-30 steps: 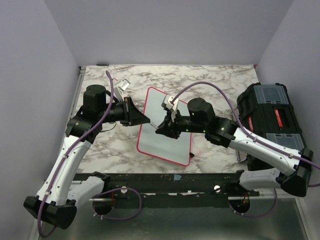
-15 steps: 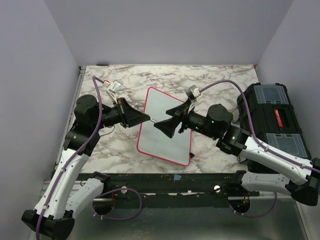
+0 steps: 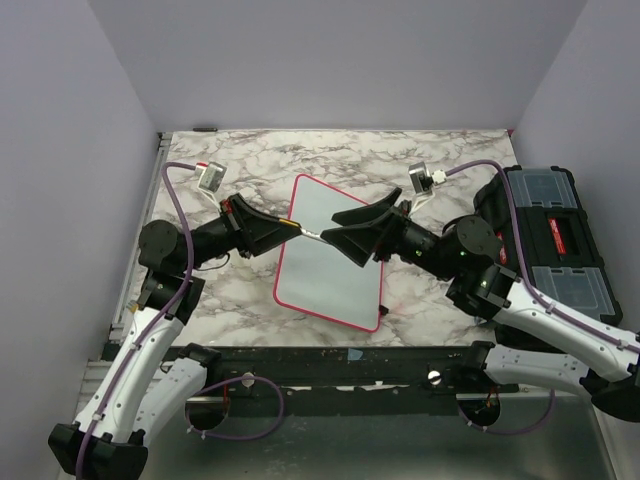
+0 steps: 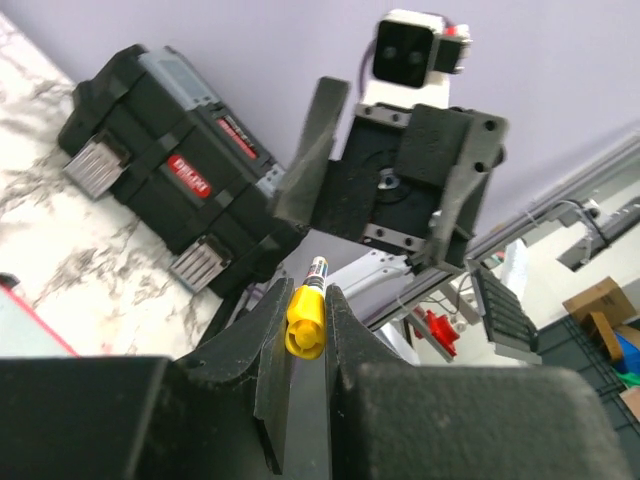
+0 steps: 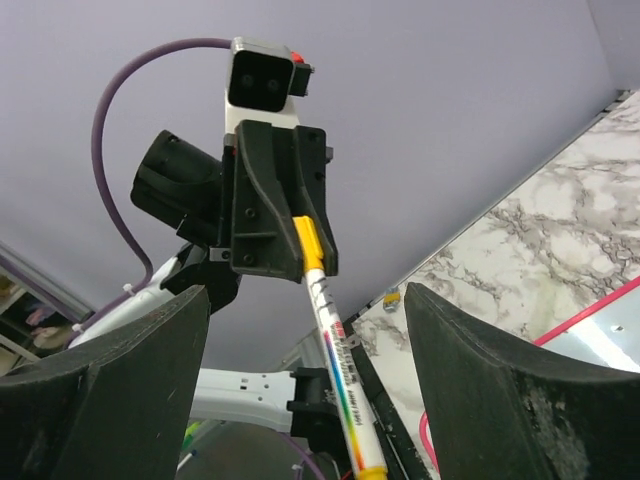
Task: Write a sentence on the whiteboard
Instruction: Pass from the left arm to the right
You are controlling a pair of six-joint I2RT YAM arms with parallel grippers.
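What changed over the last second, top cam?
The right gripper opened and let go of the marker; its jaws now stand wide around the marker's free end. Both arms rose and their wrists rolled. The left gripper stays shut on the marker. The whiteboard hasn't moved.

Black toolbox, marble tabletop

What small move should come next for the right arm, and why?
Probably close the right gripper on the marker. Its jaws stand open on either side of its free end, holding nothing, while the left gripper is shut on the other end above the whiteboard.
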